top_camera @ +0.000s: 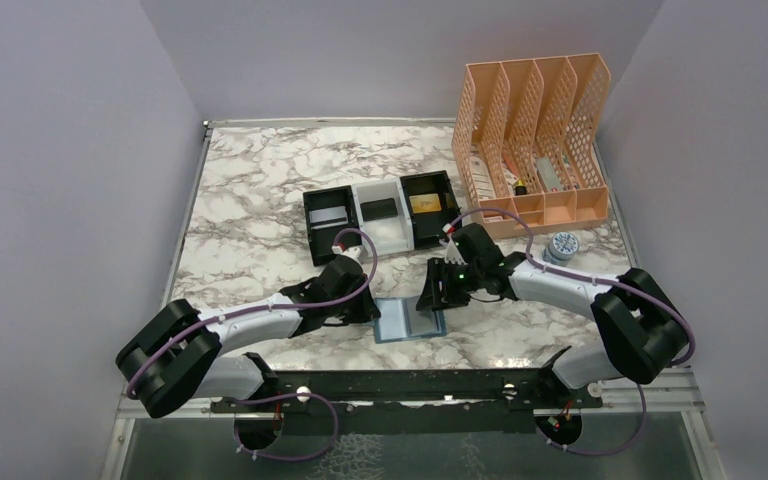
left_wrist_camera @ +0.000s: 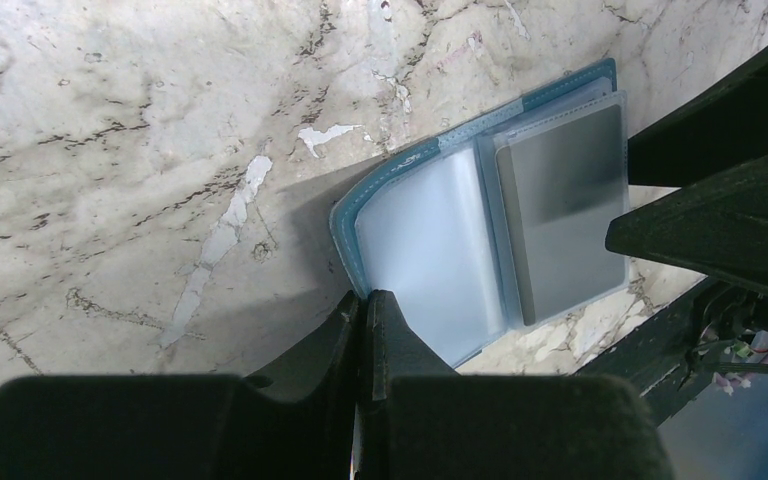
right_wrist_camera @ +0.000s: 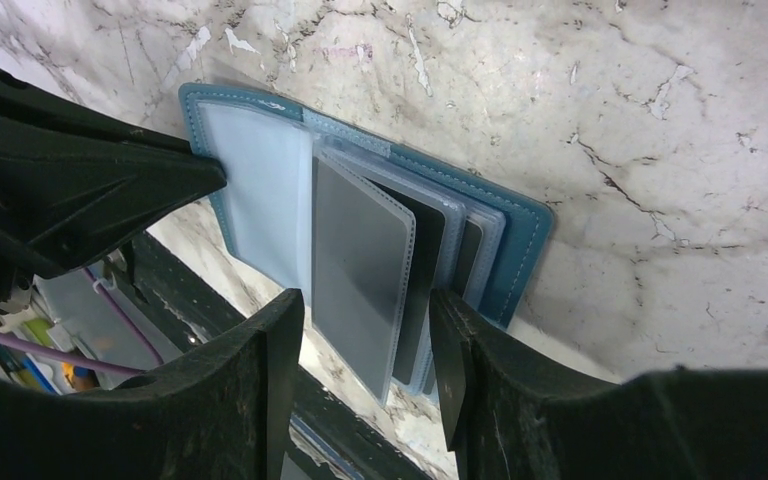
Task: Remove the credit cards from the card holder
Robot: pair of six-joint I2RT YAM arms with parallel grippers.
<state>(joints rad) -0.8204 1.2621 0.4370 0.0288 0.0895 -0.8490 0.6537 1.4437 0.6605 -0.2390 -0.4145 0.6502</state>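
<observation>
Worktop (top_camera: 260, 190): white marble with grey veining. Walls close off the left, far and right sides, and a black rail (top_camera: 400, 380) runs along the near edge.
Open room: bare marble lies left of and beyond the card holder, up to the tray. On the near side only a narrow strip remains before the edge.
Card holder (top_camera: 410, 322): blue bifold, lying flat and open near the near edge, between the two hands. It shows a teal rim and clear sleeves inside.
Credit cards: a silvery-grey card (right_wrist_camera: 360, 260) sits in the top sleeve of the right panel, with darker cards showing in the sleeves behind it. The left panel's sleeve looks clear.
Left hand (left_wrist_camera: 365, 320): jaws closed together, tip at the outer edge of the left panel. Whether it pinches the rim cannot be told.
Right hand (right_wrist_camera: 365, 310): jaws partly apart, one either side of the near end of the sleeve stack and the grey card. Contact with the pads is not clear.
Tray (top_camera: 380, 240): black, white and black compartments, beyond the holder and apart from it. One card lies in each compartment: silvery, black and gold.
File rack (top_camera: 530, 130): orange mesh, at the far right corner.
Round tin (top_camera: 562, 245): pale blue, just in front of the rack, beside the right arm.
</observation>
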